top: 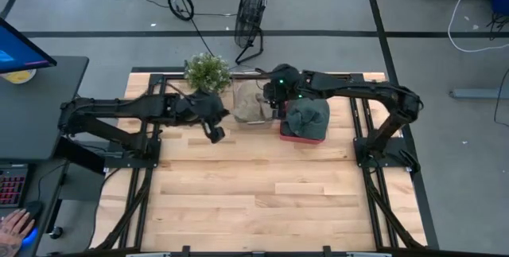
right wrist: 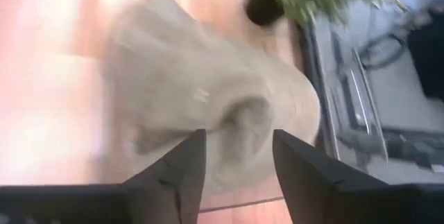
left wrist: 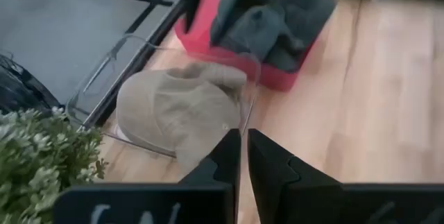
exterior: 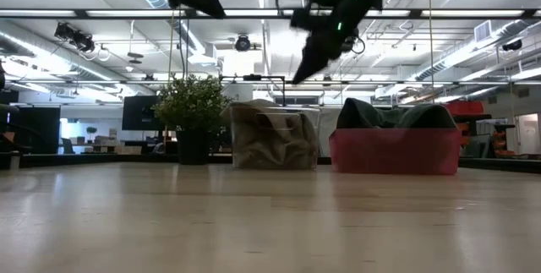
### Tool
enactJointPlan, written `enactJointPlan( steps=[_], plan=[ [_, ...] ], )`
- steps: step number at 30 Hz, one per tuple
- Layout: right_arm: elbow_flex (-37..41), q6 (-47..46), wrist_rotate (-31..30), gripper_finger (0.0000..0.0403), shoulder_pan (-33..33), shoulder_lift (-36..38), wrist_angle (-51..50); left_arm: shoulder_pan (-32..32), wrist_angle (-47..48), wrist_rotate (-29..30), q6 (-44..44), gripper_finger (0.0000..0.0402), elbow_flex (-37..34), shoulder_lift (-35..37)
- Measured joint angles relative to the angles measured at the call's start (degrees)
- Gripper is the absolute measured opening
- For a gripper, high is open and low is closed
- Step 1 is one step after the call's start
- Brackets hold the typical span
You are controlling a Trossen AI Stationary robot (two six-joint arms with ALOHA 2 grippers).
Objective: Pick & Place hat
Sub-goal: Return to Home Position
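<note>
Tan hats [top: 253, 107] lie in a clear bin [top: 238, 90] at the table's far edge. The right wrist view shows a tan hat [right wrist: 208, 92] close below. Dark grey-green hats [top: 308, 115] are piled in a red bin [top: 298, 136] just to the right. My right gripper [right wrist: 238, 161] is open and empty, hanging over the clear bin [top: 274, 102], above the tan hat and apart from it. My left gripper [left wrist: 243, 151] is shut and empty, in the air left of the clear bin [top: 216, 134].
A potted plant [top: 207, 72] stands at the far edge, left of the clear bin and close to my left arm. A floor fan [top: 250, 14] stands beyond the table. The wooden tabletop [top: 262, 193] stretches toward the near edge.
</note>
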State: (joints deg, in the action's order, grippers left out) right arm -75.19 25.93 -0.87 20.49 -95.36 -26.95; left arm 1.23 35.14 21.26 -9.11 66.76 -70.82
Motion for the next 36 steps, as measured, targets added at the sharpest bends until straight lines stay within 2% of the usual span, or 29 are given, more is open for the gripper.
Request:
enactJointPlan(
  steps=[5,9,12,21,30,36],
  plan=[
    [-4.6,-1.6,3.3,0.0171,-4.8,8.2,-6.8,-0.7,2.6,0.1,-2.5,0.0023,0.0,8.1],
    [-4.0,-4.1,3.5,0.0160,-8.8,17.6,-9.3,-2.1,6.5,0.1,-1.8,0.0023,-0.2,15.2],
    [-1.4,-7.2,3.5,0.0147,-11.9,25.0,-12.3,-3.4,6.0,0.2,1.2,0.0023,-4.0,21.1],
    [23.8,-13.9,4.7,0.0106,-18.4,46.9,-0.9,-5.0,-10.9,0.2,5.0,0.0023,-29.4,39.2],
    [45.8,-16.5,4.8,0.0103,-18.5,65.6,18.1,-5.0,-15.9,0.1,9.8,0.0023,-43.4,56.1],
    [57.9,-19.7,4.8,0.0103,-18.5,73.1,29.2,-5.0,-23.4,0.1,11.4,0.0023,-53.6,66.1]
  ],
)
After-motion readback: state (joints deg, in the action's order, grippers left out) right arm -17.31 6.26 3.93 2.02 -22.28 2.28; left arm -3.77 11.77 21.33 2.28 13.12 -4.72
